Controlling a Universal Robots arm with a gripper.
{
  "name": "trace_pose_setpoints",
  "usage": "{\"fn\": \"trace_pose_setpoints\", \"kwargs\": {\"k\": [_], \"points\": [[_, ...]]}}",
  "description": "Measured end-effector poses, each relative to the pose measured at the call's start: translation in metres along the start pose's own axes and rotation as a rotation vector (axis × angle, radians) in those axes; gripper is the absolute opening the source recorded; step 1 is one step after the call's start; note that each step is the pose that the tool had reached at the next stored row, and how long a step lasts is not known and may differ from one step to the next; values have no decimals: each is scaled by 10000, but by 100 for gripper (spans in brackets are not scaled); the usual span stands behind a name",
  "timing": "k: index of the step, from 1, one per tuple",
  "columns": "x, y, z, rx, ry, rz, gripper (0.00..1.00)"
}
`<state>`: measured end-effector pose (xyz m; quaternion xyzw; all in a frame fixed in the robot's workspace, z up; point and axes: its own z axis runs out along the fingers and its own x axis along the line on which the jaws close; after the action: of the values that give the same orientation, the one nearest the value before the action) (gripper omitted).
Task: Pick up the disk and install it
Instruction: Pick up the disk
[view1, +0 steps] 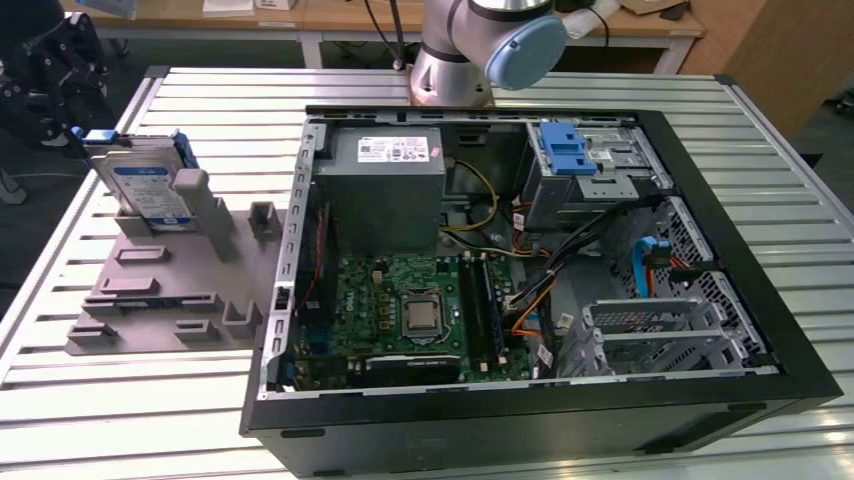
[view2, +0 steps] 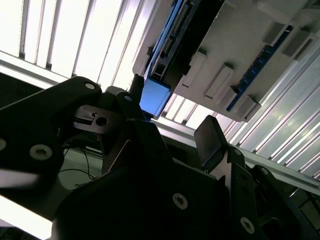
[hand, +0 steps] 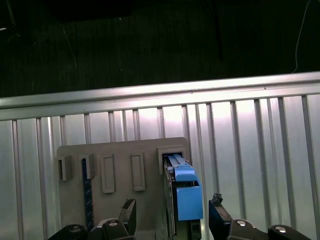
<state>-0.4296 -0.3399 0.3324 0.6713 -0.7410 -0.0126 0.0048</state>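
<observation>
The disk (view1: 147, 185) stands on edge in a slot of the grey holder plate (view1: 160, 300), on the exterior view's left beside the computer case. It is silver with a white-and-blue label and a blue carrier. Its blue end tab (hand: 189, 196) points toward my gripper (hand: 172, 212) in both wrist views. The gripper is open. One black finger (hand: 127, 210) sits on each side of the tab, and neither touches it. In the second wrist view the tab (view2: 154, 97) lies just beyond the fingertips (view2: 212, 140). From outside, the black gripper (view1: 67, 100) hovers at the table's far left edge.
The open computer case (view1: 287, 300) lies on the slatted metal table (view1: 200, 100). Inside are a grey power-supply box (view1: 387, 180), a motherboard (view1: 400, 320) and a grey drive cage with a blue latch (view1: 567, 155). The arm's base (view1: 454, 70) stands behind the case.
</observation>
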Motion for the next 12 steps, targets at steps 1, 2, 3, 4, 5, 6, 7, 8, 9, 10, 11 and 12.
{"fn": "trace_pose_setpoints", "kwargs": {"k": [1, 2, 3, 4, 5, 6, 7, 8, 9, 10, 11, 12], "points": [[0, 0, 2, 0, 0, 0, 68], [0, 0, 4, 1, 0, 0, 68], [0, 0, 7, 0, 0, 0, 68], [0, 0, 11, 0, 0, 0, 68], [-3, 0, 16, -1, 1, 1, 68], [-7, 1, 23, -1, 1, 2, 68], [-12, 1, 29, 0, 0, 1, 68], [-18, 1, 34, 0, 0, 0, 68], [-26, 2, 38, -1, 1, 1, 68], [-35, 2, 41, -1, 1, 1, 68], [-40, 3, 46, 1, 0, 1, 68], [-43, 5, 51, 1, 0, 1, 68]]}}
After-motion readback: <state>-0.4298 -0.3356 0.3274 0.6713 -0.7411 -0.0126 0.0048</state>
